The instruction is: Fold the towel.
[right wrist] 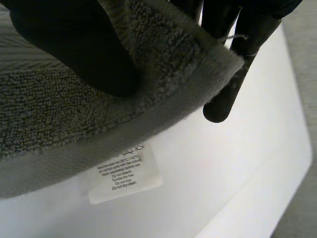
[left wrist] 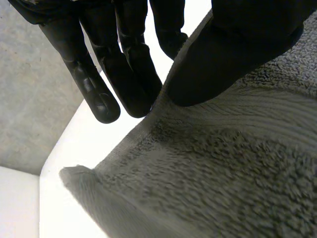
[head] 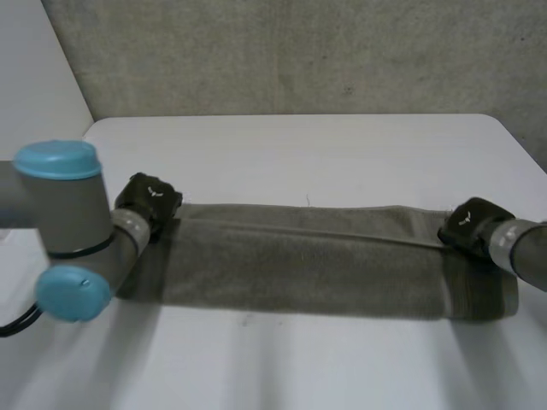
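The towel is thick grey-green terry cloth, matt, with a rough looped pile; a flat-woven band and hem near its end look smoother; its care label is thin, white and smooth, cloth or paper; the left hand and right hand look like black plastic or rubber, smooth with a dull sheen; the worktop is white, smooth, faintly glossy; the wall is rough, matt grey, like concrete; the arm caps are smooth light-blue plastic.
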Robot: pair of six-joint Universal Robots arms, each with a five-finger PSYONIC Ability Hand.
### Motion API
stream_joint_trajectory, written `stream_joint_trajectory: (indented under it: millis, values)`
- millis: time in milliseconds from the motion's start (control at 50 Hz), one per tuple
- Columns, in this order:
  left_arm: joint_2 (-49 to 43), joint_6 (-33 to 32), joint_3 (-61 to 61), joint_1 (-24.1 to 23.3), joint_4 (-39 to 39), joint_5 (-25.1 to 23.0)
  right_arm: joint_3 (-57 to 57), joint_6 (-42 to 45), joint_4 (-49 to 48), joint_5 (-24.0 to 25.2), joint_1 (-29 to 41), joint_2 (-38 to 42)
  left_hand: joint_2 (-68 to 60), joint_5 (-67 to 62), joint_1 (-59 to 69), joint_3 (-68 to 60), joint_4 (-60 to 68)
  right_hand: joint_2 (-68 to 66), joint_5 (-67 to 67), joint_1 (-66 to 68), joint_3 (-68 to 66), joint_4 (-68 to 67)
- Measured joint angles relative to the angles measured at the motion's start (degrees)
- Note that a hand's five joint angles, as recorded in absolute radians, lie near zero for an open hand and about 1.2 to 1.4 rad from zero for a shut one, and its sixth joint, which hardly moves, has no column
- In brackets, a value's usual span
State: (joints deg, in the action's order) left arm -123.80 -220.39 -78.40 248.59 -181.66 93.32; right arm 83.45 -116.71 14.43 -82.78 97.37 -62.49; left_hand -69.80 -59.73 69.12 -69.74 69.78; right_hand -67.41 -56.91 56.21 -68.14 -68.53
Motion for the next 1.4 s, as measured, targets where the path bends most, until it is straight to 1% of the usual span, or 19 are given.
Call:
stream_joint_trajectory:
  millis: [120,260,280,320,340,360,380,440,460,500,660,800,980,1020,1040,1060,1160,1200,1400]
  values:
    - [-10.1,0.0,11.4,-0.3,-0.4,0.0,-4.3,-0.7,-10.6,-0.8,2.0,6.4,0.0,0.0,0.0,0.0,0.0,0.0,-0.1,0.0,0.0,0.0]
    - [-15.6,0.1,19.1,-0.5,-1.6,-0.2,-7.7,-0.3,-18.4,-0.8,3.4,11.6,0.0,0.0,0.0,0.0,0.0,0.0,-0.2,0.0,0.0,0.0]
    - [-16.7,0.1,20.7,-0.5,-2.7,-0.2,-9.2,-0.3,-20.0,-0.9,3.7,13.4,0.3,0.2,0.0,0.3,-0.2,6.0,4.9,-4.1,6.3,6.5]
    - [-17.5,0.0,21.8,-0.5,-3.9,-0.2,-10.5,-0.4,-20.9,-1.1,4.1,14.7,12.3,11.4,-12.4,11.4,-11.5,6.0,4.9,-4.1,6.3,6.5]
    - [-17.9,0.0,22.2,-0.5,-4.5,-0.2,-10.9,-0.4,-21.1,-1.2,4.2,15.1,20.3,18.9,-20.5,20.0,-19.0,12.9,10.5,-10.4,13.6,13.8]
    - [-17.9,0.0,22.2,-0.5,-4.5,-0.2,-10.9,-0.4,-21.1,-1.2,4.2,15.1,20.3,18.9,-20.5,20.0,-19.0,12.9,10.5,-10.4,13.6,13.8]
    - [-18.5,0.0,22.8,-0.5,-5.6,-0.1,-12.1,-0.8,-21.4,-1.9,4.5,16.1,37.7,36.5,-38.6,37.2,-37.7,41.9,37.5,-36.4,42.4,41.6]
    - [-18.7,0.0,23.0,-0.6,-6.0,0.0,-12.5,-1.1,-21.3,-2.3,4.7,16.4,46.2,44.6,-46.0,45.1,-45.3,49.6,46.7,-41.7,49.8,50.1]
    - [-18.8,0.0,22.9,-0.7,-6.6,0.3,-13.1,-2.3,-21.2,-3.2,4.8,16.3,54.7,53.7,-54.4,54.6,-54.7,53.6,52.3,-44.0,55.0,54.9]
    - [-18.6,0.1,22.7,-0.9,-6.9,0.6,-13.2,-3.8,-21.0,-3.7,4.8,15.8,57.8,56.4,-56.4,57.7,-57.6,54.1,53.1,-44.1,56.0,55.2]
    - [-16.1,0.8,20.0,-2.1,-6.6,2.1,-10.5,-11.2,-19.9,-3.7,4.3,10.8,60.0,57.9,-58.6,59.9,-59.9,54.1,53.2,-44.1,56.0,55.2]
    - [-8.2,3.5,10.5,-3.1,-6.6,3.8,-0.9,-19.9,-14.0,1.9,1.1,1.1,60.2,58.0,-58.9,60.1,-60.1,54.1,53.4,-44.1,56.0,55.2]
    - [0.3,15.7,1.3,-3.7,-6.6,3.5,8.3,-23.6,-8.3,9.6,-6.6,-3.0,60.3,58.1,-58.9,60.1,-60.1,52.3,50.8,-43.2,52.6,53.1]
    - [2.3,21.5,-0.5,-3.7,-6.5,2.9,9.9,-23.7,-8.7,11.1,-8.5,-2.5,60.3,58.0,-58.9,60.1,-60.1,45.8,45.4,-37.6,46.4,46.8]
    - [2.3,21.5,-0.5,-3.7,-6.5,2.9,9.9,-23.7,-8.7,11.1,-8.5,-2.5,60.3,58.0,-58.9,60.1,-60.1,45.8,45.4,-37.6,46.4,46.8]
    - [3.8,26.5,-1.9,-3.6,-6.4,1.9,10.6,-23.6,-9.6,12.1,-9.6,-1.7,60.3,58.1,-58.9,60.1,-60.1,42.8,42.5,-34.6,43.0,43.5]
    - [5.9,35.1,-4.5,-3.4,-6.4,-1.2,11.2,-23.5,-12.3,13.2,-10.9,0.5,60.3,58.0,-58.9,60.1,-60.1,25.7,27.0,-20.3,26.6,27.1]
    - [6.5,37.3,-5.4,-3.4,-6.4,-2.3,11.2,-23.3,-14.2,13.3,-11.6,1.5,60.3,58.1,-58.9,60.1,-60.1,3.8,6.5,-5.1,5.5,5.7]
    - [8.0,38.5,-7.6,-3.2,-6.8,-3.4,10.5,-21.2,-17.3,9.0,-16.4,0.1,60.3,58.1,-58.9,60.1,-60.1,0.0,1.1,-2.3,0.9,0.3]
